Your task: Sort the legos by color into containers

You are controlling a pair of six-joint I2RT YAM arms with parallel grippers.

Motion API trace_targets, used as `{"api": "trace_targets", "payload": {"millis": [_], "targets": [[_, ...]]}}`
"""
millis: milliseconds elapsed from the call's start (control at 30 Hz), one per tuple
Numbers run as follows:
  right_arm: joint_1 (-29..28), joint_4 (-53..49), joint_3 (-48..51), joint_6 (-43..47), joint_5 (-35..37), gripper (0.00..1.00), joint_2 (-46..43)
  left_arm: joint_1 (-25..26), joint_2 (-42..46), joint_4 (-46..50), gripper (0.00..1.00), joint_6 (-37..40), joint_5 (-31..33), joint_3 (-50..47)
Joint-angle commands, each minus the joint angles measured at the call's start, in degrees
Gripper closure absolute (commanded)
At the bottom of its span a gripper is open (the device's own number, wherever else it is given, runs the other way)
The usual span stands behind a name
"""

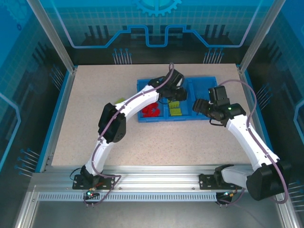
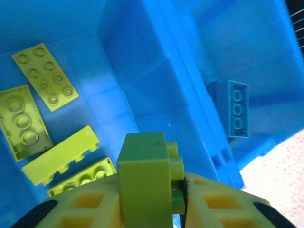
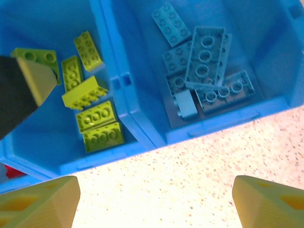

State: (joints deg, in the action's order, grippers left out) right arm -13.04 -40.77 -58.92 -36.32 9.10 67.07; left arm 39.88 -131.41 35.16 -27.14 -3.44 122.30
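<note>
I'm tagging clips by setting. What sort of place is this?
Likely a robotics lab work cell, not a home or shop: an aluminium frame encloses the speckled table, printed blue panels wall it in, and a slotted metal rail runs along the near edge.

This was a robotics lab test cell, not a home or shop. A speckled tabletop point(image 1: 85, 104) sat boxed in by an aluminium frame point(image 1: 53, 35) and translucent blue panels point(image 1: 156, 28) printed with circuit lines and a gear graphic point(image 1: 156, 5). Two white robot arms, the left arm point(image 1: 137, 102) and the right arm point(image 1: 249, 135), were bolted to a slotted metal rail point(image 1: 161, 178) at the near edge.
</note>
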Motion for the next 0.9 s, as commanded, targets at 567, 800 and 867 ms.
{"api": "trace_targets", "payload": {"millis": [567,800,867], "targets": [[-0.31,2.39,2.85,3.45,-6.73,0.17,-0.26,-20.10,38.97,2.68,0.03,7.81,12.53,-42.08],[-3.24,3.28,1.80,2.39,-6.00,0.17,2.24,-29.58,35.88,3.54,0.11,15.10,8.58,-46.22],[-3.80,2.70,1.05,2.39,-5.51,0.17,2.80,-30.37,32.99,3.00,0.13,17.55,7.96,-45.04]]}}
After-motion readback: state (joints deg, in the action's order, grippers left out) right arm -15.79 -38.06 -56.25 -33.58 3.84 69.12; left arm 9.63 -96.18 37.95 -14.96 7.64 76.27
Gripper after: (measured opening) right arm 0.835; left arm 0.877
